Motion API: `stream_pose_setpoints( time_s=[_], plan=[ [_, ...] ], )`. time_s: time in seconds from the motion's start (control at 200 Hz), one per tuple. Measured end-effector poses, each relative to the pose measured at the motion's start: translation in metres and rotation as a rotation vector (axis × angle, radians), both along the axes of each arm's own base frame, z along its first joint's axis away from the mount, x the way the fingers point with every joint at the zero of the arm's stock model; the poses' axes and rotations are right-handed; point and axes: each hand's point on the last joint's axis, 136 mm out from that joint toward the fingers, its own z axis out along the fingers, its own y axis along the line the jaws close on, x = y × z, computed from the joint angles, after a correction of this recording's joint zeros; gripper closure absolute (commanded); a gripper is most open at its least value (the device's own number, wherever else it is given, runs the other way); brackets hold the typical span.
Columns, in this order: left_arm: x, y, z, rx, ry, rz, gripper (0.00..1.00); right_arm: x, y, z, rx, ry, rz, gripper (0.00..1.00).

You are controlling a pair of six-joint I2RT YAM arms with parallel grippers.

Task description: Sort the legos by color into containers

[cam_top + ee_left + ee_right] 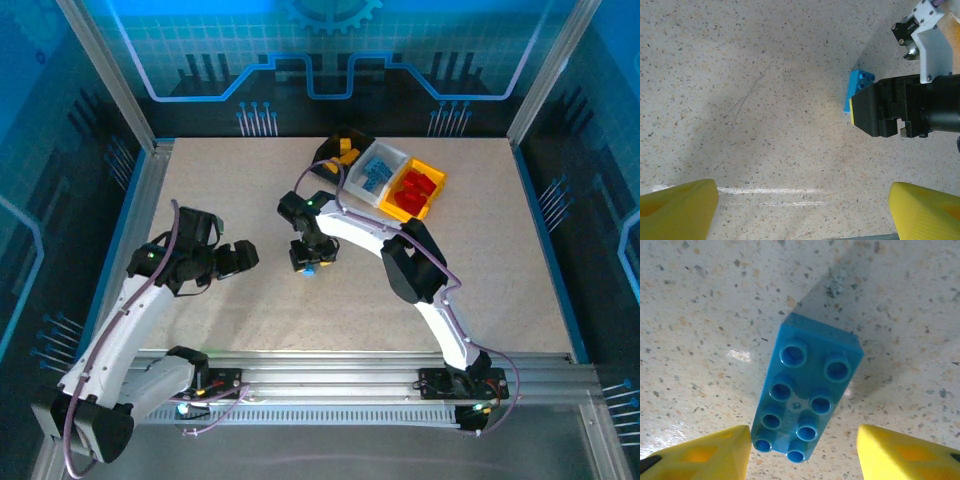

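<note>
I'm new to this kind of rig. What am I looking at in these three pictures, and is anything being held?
Two white robot arms stand at the near edge of a table. One picture looks down from above; the other two come from a camera on each wrist, with its yellow fingers at the bottom. The right gripper hangs over a blue lego, studs-up on the table, jaws open either side, gripping nothing yet. The left gripper is open and empty. Behind stand a black bin with yellow bricks, a white bin with blue ones, a yellow bin with red ones.
</note>
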Motion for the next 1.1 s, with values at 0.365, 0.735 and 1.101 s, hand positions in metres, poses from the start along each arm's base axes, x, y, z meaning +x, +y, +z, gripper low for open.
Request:
stream_pose_setpoints(
  time_s=[0.365,0.735,1.101],
  plan=[
    [0.002,-0.004,-0.013,-0.030,0.020,-0.022,0.11,0.016,0.006,-0.012,-0.047,-0.018,0.002,0.42],
    [-0.006,-0.005,-0.021,-0.038,0.032,-0.025,0.10,0.021,-0.001,-0.015,-0.095,-0.041,0.012,0.65],
    [0.000,-0.010,-0.019,-0.078,0.023,-0.012,0.10,0.039,-0.019,0.022,-0.045,-0.090,-0.042,0.68]
  ],
)
